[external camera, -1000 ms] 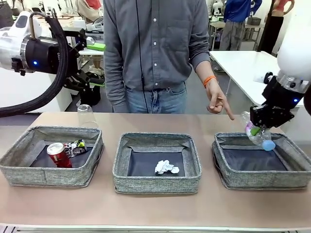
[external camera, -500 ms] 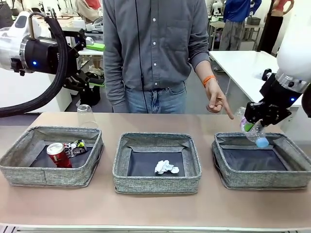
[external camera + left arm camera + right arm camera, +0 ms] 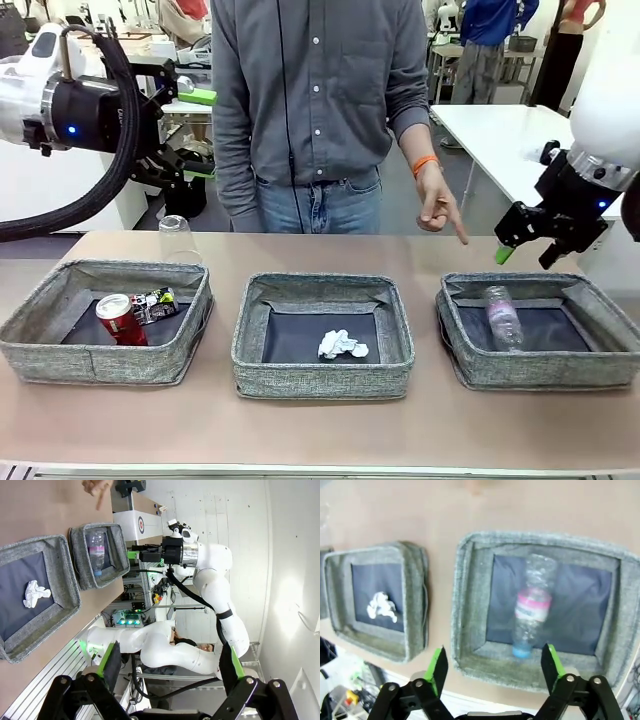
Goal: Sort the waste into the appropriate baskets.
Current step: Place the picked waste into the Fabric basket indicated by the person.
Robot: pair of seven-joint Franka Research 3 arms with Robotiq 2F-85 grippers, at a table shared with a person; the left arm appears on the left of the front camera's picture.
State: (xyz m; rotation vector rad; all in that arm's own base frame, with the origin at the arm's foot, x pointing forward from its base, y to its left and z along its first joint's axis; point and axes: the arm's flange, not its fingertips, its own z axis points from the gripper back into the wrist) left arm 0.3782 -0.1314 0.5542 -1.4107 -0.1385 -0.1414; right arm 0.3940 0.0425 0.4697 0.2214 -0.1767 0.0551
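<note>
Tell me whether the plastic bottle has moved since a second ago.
Yes. The bottle has dropped from the right gripper, above the far rim of the right basket, down onto its floor. The gripper now stands open above it.

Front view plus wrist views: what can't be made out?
- Clear plastic cup, front view: lower end hidden behind the left basket, at its far wall.
- Crushed can, front view: print too small to read.
- Bottle, right wrist view: blurred, label unreadable.

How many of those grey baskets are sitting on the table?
3, in a row: left basket with red can and crushed can, middle basket with paper ball, right basket with plastic bottle. None seems hidden.
</note>
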